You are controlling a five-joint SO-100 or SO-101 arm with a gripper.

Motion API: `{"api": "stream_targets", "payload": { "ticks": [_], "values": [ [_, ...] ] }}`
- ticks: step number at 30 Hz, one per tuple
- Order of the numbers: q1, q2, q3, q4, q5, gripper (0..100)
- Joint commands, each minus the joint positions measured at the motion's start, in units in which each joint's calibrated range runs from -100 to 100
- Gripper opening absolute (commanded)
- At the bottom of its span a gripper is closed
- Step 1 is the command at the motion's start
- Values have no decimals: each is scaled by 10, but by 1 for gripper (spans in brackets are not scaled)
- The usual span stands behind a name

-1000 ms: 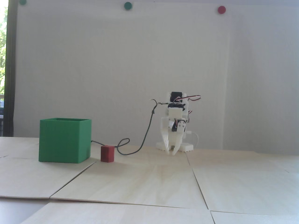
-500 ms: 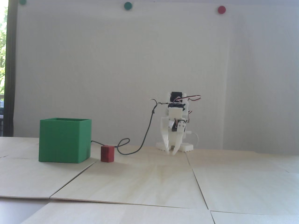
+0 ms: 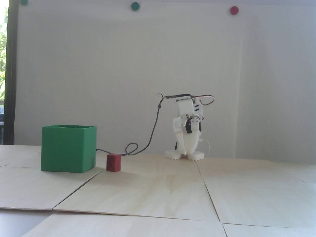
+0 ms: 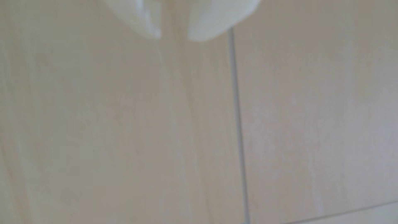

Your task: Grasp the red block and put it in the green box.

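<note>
In the fixed view the small red block [image 3: 113,162] sits on the pale wooden table just right of the big green box [image 3: 66,150], with a small gap between them. My white gripper [image 3: 184,153] hangs at a slant at the back of the table, well to the right of the block and just above the arm's base. In the blurred wrist view the gripper [image 4: 174,36] shows two white fingertips with a narrow strip of bare table between them and nothing held. Neither block nor box appears in the wrist view.
A dark cable [image 3: 153,128] droops from the wrist, loops on the table behind the red block and runs behind the box. Seams [image 4: 237,107] divide the table panels. Round green [image 3: 135,6] and red [image 3: 234,10] dots sit on the back wall.
The wrist has risen and tipped forward, lifting the gripper off the table and pulling the cable loop up. The fingertips look closer together in the fixed view. Block and box have not moved.
</note>
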Motion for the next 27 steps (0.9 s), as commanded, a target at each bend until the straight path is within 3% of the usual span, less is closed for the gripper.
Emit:
{"api": "stream_targets", "payload": {
  "ticks": [1, 27],
  "values": [
    [-6, -9, -22, -20, -3, 4],
    [-1, -9, -9, -21, -3, 4]
  ]
}}
